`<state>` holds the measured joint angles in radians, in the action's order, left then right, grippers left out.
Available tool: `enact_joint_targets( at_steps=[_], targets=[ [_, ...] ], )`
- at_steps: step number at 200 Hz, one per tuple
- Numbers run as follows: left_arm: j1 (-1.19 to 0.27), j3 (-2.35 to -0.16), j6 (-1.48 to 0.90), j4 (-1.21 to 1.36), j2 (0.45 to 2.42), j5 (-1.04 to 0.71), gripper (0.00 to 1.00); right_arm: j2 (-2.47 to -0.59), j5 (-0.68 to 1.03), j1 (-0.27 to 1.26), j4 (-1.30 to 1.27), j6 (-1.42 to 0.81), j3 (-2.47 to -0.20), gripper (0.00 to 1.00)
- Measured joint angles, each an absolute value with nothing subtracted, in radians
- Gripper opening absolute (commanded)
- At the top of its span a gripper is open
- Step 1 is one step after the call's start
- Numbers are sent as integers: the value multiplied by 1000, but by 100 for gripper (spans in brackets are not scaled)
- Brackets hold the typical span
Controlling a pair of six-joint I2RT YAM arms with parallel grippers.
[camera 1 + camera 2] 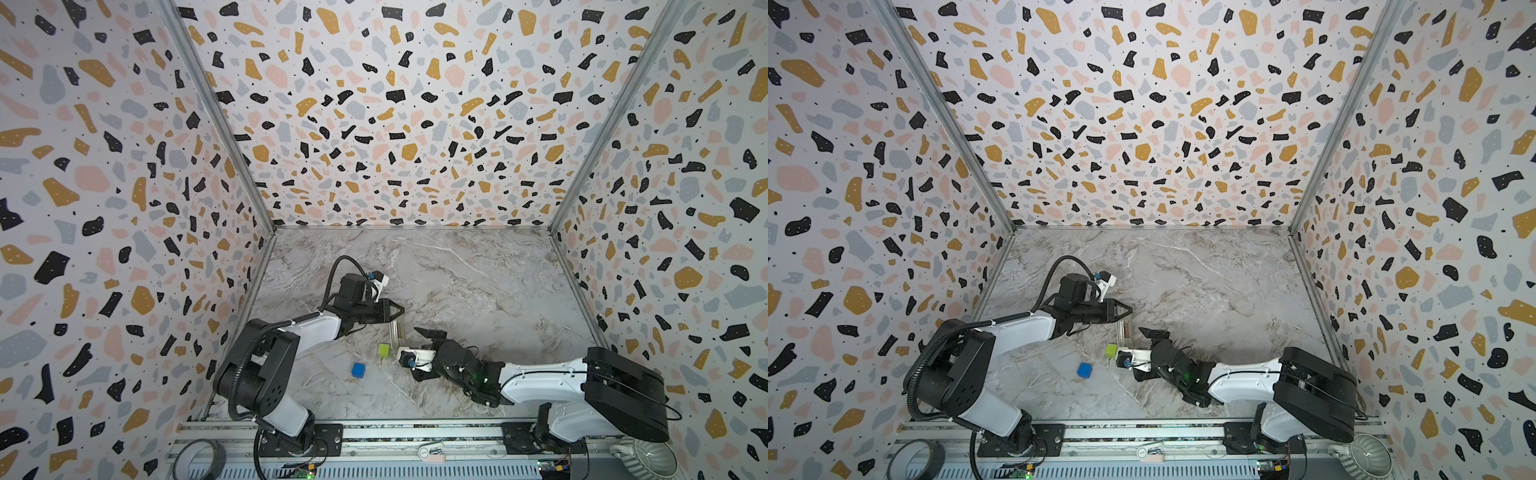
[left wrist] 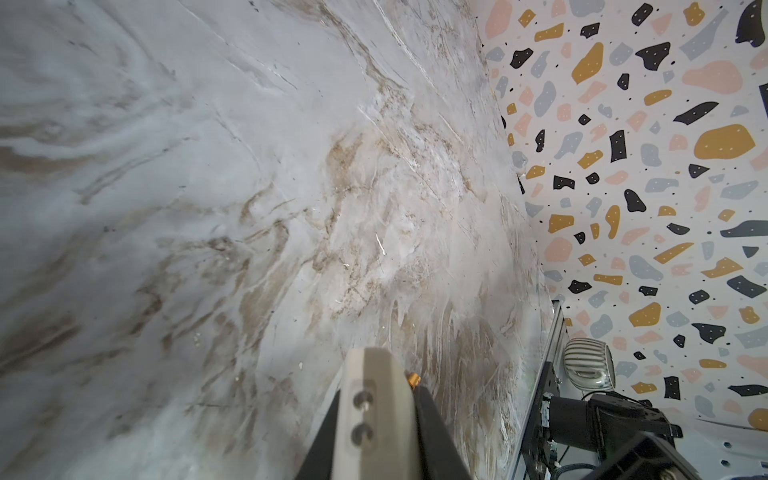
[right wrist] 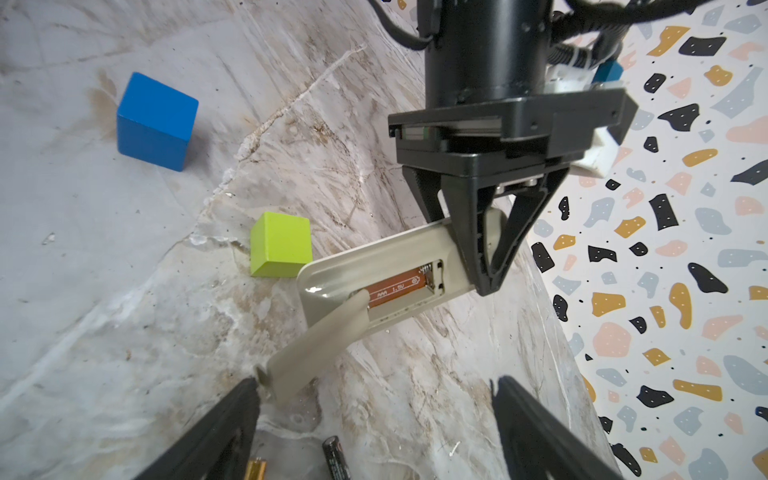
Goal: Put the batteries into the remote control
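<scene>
Remote (image 3: 374, 270) was held at one end by the left jaws, which were clamped tight on it. It lay back side up. In both top views its long side ran from the left jaws toward the front of the tabletop (image 1: 457, 282). Its free end pointed at the green cube (image 1: 384, 350) and was just beside it. The right jaws were wide apart, near that free end.

The right wrist view showed the most. There the battery hole in the remote was open, with a brown strip and a little spring inside. The lid (image 3: 316, 340) leaned out of the hole, and its other end was just beside one right finger (image 3: 220, 432). The two batteries (image 3: 334, 457) lay on the tabletop between the right jaws, at the very edge of that view. I could not find them in the top views. The left wrist view showed the held end of the remote, the tabletop, a wall and part of the right arm.

I counted one remote, one lid, two batteries, one green cube and one blue cube (image 1: 358, 370).
</scene>
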<state>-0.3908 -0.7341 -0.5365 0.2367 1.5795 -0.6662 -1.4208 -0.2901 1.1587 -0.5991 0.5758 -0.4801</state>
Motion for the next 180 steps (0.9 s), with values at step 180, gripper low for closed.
enact_joint_targets(
  at_steps=[180],
  targets=[
    [-354, -687, -558, 269, 1379, -566, 0, -1356, -157, 1069, -525, 456, -502, 86]
  ],
)
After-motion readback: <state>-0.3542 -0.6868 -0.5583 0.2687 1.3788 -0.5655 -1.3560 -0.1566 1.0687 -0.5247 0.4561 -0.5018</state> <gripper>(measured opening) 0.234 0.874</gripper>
